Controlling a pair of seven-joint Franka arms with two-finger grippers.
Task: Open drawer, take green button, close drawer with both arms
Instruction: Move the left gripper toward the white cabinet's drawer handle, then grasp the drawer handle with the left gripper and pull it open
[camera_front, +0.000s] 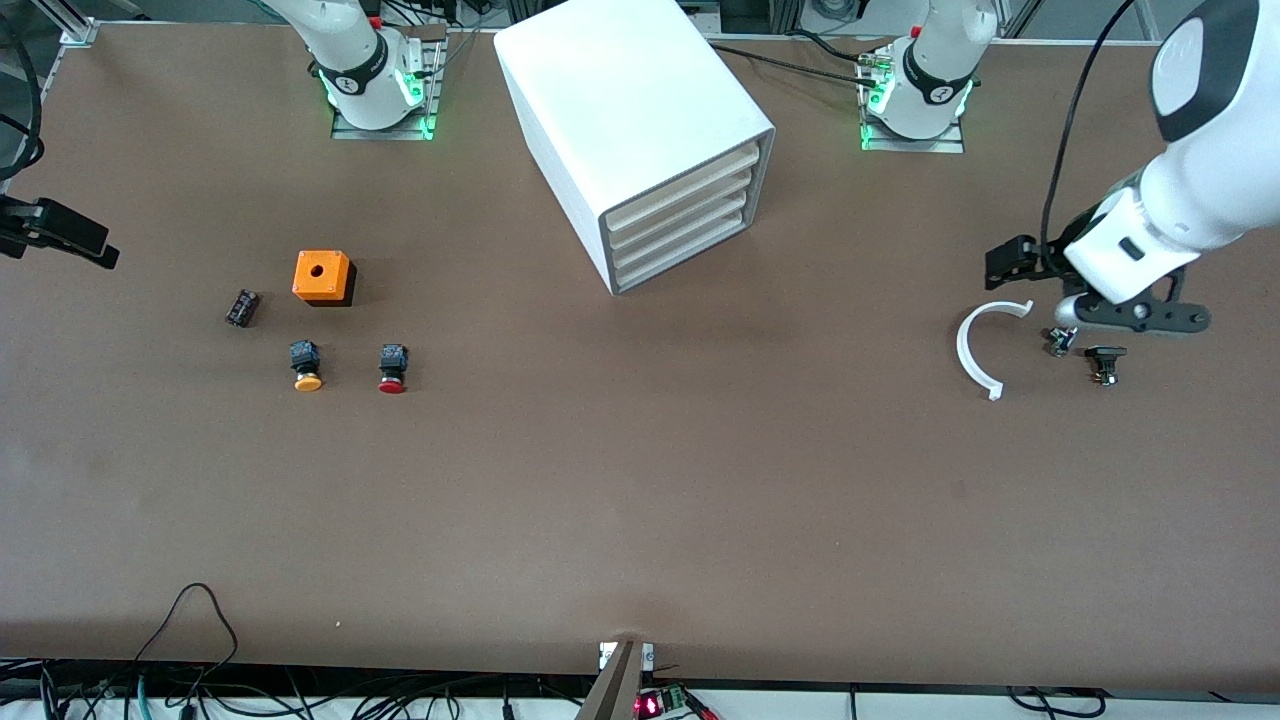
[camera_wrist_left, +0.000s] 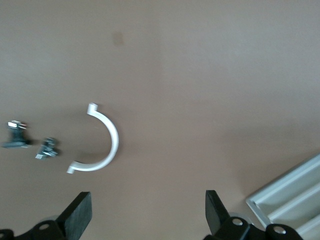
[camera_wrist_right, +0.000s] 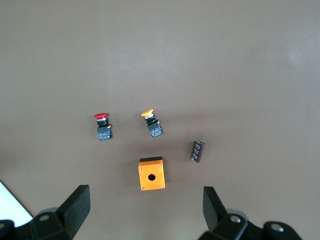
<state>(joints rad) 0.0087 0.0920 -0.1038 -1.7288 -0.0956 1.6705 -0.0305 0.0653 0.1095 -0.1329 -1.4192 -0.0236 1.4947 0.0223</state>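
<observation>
You've got both tools released: left tool (camera_wrist_left: 145, 215) over white clip (camera_front: 982, 347), right tool (camera_wrist_right: 145, 215) over orange box (camera_wrist_right: 151, 174) (drawer (camera_front: 686, 254) shut)

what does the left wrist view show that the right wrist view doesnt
Only the left wrist view: the white curved clip, two small metal parts, a corner of the cabinet with its drawer fronts, and the left gripper, open, over bare table beside the clip.

Only the right wrist view: the red button, the yellow button, the orange box, a dark cylinder, and the right gripper, open, over the table beside the box.

Both: the brown table. No green button shows in either.
</observation>
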